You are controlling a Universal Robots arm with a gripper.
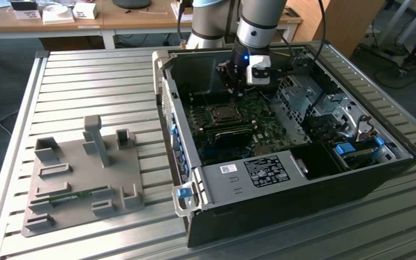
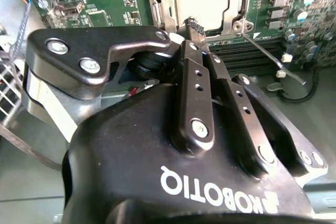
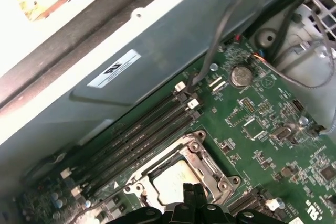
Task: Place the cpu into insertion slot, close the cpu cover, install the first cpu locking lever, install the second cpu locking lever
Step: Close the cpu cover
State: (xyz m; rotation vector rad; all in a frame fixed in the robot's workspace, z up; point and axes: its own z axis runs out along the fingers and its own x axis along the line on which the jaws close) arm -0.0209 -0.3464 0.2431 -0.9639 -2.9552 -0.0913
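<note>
The cpu [image 2: 202, 3], a small flat square chip with a silvery-grey metal top, sits in its socket just beyond the pincer's tip. Around it lies the cpu cover [image 2: 164, 3], a thin silver metal frame with a square window. From where I stand it looks flat down over the chip, so the first two steps seem done.

The black pincer [image 2: 193, 24] hangs low over the near edge of that frame with its two fingers drawn together. I see nothing held between them. In the second wrist view a locking lever [image 2: 273, 59], a thin silver wire rod, runs from the socket corner beside the pincer and slants away over the black memory slots [image 3: 136, 140]. Since it angles off instead of lying along the socket's edge, I judge it unlatched and the lever step to be the one in hand. Whether the other lever is latched I cannot tell.

A rod that thin calls for the closed tip to meet it squarely. It has to be pushed down and sideways under its catch without skidding onto the green motherboard [image 1: 262, 122].

The board lies in the open black and grey computer case [image 1: 294, 184], which rests on the ribbed metal desk [image 1: 99, 81].
</note>
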